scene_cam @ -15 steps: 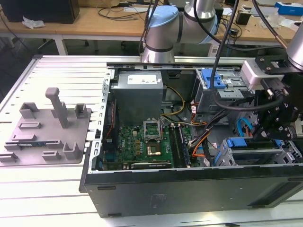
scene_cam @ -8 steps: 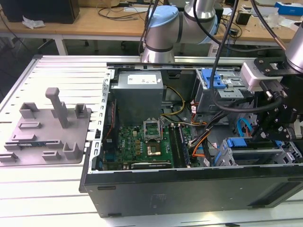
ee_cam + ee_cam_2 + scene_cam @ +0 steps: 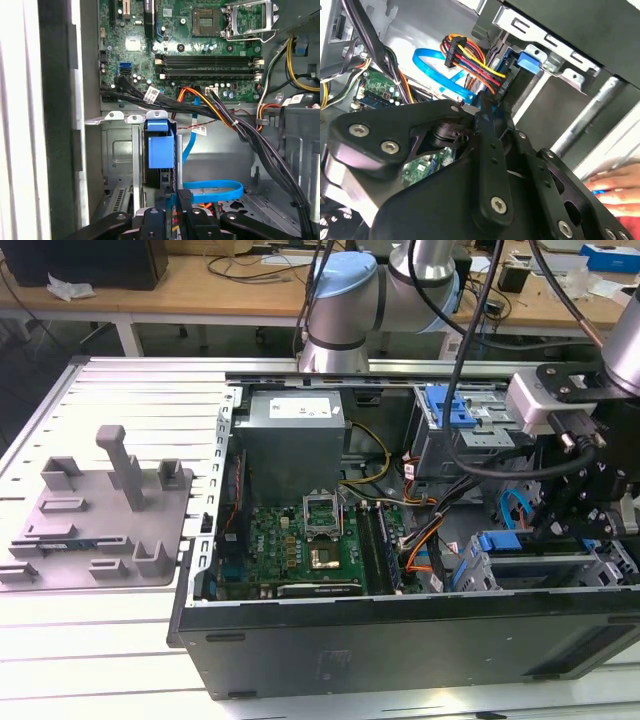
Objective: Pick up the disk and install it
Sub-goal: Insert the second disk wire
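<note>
An open computer case (image 3: 400, 640) rests on a slatted white table (image 3: 120, 400).

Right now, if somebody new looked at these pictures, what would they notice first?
Probably the big open black computer case with its green circuit board lying bare in the middle of the exterior view. Next, the black robot gripper reaching down at the exterior view's right, by the bright blue plastic bracket of the disk standing in its metal bay. On the exterior view's left sits a grey plastic stand with posts.
</note>
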`<state>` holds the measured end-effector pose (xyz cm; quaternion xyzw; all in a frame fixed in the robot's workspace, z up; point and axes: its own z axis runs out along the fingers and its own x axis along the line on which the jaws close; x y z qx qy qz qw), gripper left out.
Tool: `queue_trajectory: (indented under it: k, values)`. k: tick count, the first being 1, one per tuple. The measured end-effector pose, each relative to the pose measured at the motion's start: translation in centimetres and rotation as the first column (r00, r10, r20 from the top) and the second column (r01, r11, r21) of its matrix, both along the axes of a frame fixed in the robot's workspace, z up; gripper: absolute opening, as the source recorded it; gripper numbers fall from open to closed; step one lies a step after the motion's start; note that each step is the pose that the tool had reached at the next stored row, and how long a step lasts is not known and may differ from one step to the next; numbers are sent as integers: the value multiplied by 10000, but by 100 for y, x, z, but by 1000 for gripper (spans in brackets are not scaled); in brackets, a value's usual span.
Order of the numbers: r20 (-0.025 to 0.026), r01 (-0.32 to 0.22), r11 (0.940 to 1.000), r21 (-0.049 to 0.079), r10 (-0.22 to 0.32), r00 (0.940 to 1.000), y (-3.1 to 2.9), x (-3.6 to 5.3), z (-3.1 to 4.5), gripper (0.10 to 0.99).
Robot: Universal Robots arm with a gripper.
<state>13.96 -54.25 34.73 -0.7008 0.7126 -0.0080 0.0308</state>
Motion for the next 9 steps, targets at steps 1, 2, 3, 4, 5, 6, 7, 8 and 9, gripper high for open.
queue_trajectory:
  k: [1,2,3,4,5,6,7,8,9]
  values:
    - [0,0,10000,-37,0,10000,6,0,67,239]
    - [1,0,10000,-73,0,10000,11,0,147,239]
    - [0,0,9999,-150,0,10000,18,0,282,239]
    - [0,0,9998,-213,0,10000,21,0,293,239]
    - [0,0,9998,-219,0,10000,21,0,295,239]
    - [0,0,9998,-220,0,10000,22,0,294,239]
    - [0,0,9997,-225,0,10000,22,0,294,239]
    - [0,0,9997,-229,0,10000,22,0,294,239]
    - [0,0,9997,-234,0,10000,22,0,293,239]
